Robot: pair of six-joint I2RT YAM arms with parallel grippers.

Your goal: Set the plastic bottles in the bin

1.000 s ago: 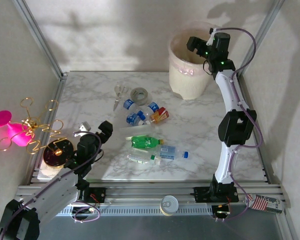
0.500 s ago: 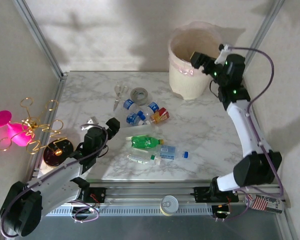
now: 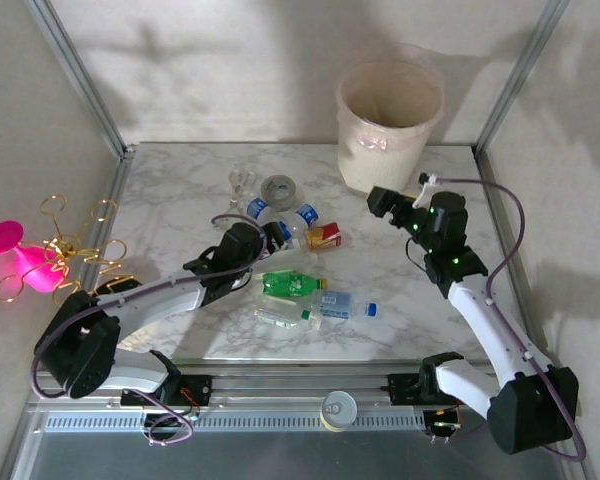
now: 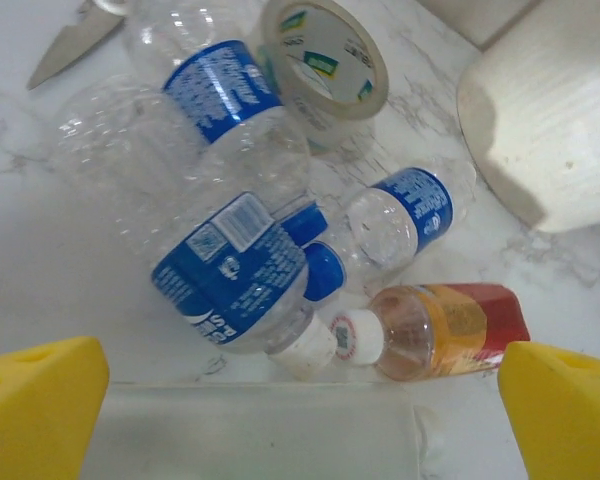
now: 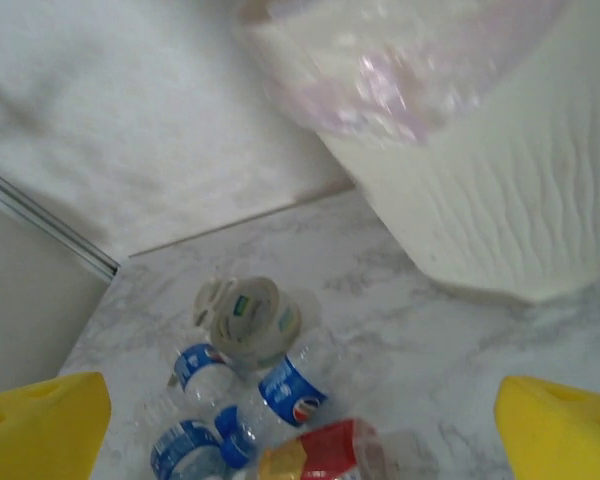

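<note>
Overhead: cream-white ribbed round plastic bin (image 3: 365,160), pinkish bag liner, upright at far right of marble table (image 3: 170,200). Clear, green and orange-red-labelled plastic bottles (image 3: 292,284) lie mid-table. Left gripper (image 3: 260,240) at bottle cluster, right gripper (image 3: 383,203) near bin base.

Left wrist: yellow fingers (image 4: 40,405) spread wide over crumpled blue-labelled bottles; grey tape roll (image 4: 325,50) and scissor blade (image 4: 75,35) beyond.

Right wrist: its fingers equally wide; bin's ribbed wall close.

Clear plastic bottles (image 4: 230,270) with blue labels lie heaped on their sides just ahead of the left gripper (image 4: 300,420), with an orange-red-labelled bottle (image 4: 450,325) touching them cap-first. A green bottle (image 3: 292,284) and a blue-capped clear bottle (image 3: 345,305) lie flat just beside that gripper. The cream-white bin (image 3: 380,160), with a pinkish liner, stands upright beyond the right gripper (image 3: 382,203).
</note>
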